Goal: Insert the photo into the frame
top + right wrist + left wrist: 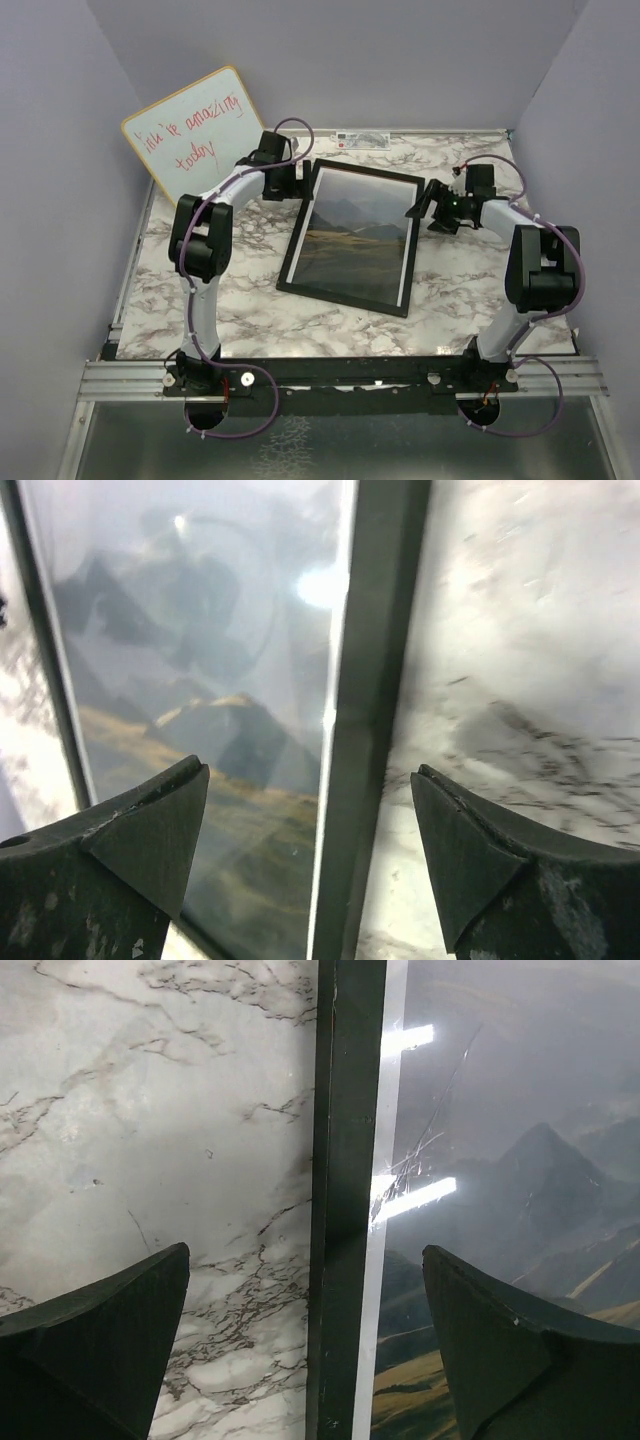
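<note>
- My left tool [305,1260] is spread wide and holds nothing; its fingers straddle the left rail of the frame [345,1160].
- My right tool [310,770] is equally wide apart and empty, straddling the right rail.
- The photo [355,235] lies inside the frame, flat on the counter [250,320].
- Open marble surrounds the frame; a whiteboard [195,130] leans far left.
- One frame, one photo, two tools.

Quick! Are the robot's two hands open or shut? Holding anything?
Left gripper: open, holding nothing, straddling a rail of the frame.
Right gripper: open, holding nothing, straddling the opposite rail.
</note>
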Available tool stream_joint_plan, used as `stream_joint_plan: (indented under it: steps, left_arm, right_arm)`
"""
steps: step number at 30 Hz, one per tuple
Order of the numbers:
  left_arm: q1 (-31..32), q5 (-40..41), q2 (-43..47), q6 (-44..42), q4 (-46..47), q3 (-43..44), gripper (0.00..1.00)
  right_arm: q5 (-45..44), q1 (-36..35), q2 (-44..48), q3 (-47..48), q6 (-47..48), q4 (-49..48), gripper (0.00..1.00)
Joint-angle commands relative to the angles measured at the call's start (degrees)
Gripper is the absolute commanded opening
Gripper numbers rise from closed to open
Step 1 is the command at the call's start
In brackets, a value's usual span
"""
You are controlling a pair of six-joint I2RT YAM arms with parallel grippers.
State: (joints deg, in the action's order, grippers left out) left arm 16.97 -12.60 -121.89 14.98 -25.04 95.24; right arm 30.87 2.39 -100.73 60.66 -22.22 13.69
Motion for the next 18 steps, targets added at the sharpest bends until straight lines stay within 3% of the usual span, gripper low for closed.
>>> stream_joint_plan:
  steps: [1, 5, 11, 18]
  left_arm:
    - [-0.52, -4.02, -0.96, 0.08, 1.41, -0.6, 0.99]
    - [-0.69, -3.88, 0.7, 0.74, 2.46, -4.76, 0.98]
    - [-0.8, -6.77, 2.15, 3.87, 3.32, -9.85, 0.81]
    - [-0.89, -6.09, 7.5, 4.82, 5.23, -18.86, 0.57]
  right_arm:
    - [-14.22, 0.43, -0.97, 2.61, -2.65, 2.07, 0.87]
    - [-13.53, 0.43, -2.46, 2.71, -4.46, 1.53, 0.87]
    - [-5.95, 0.49, -6.75, 3.21, -6.74, -0.6, 0.83]
    - [4.89, 0.19, -10.62, 2.79, -10.52, -5.63, 0.61]
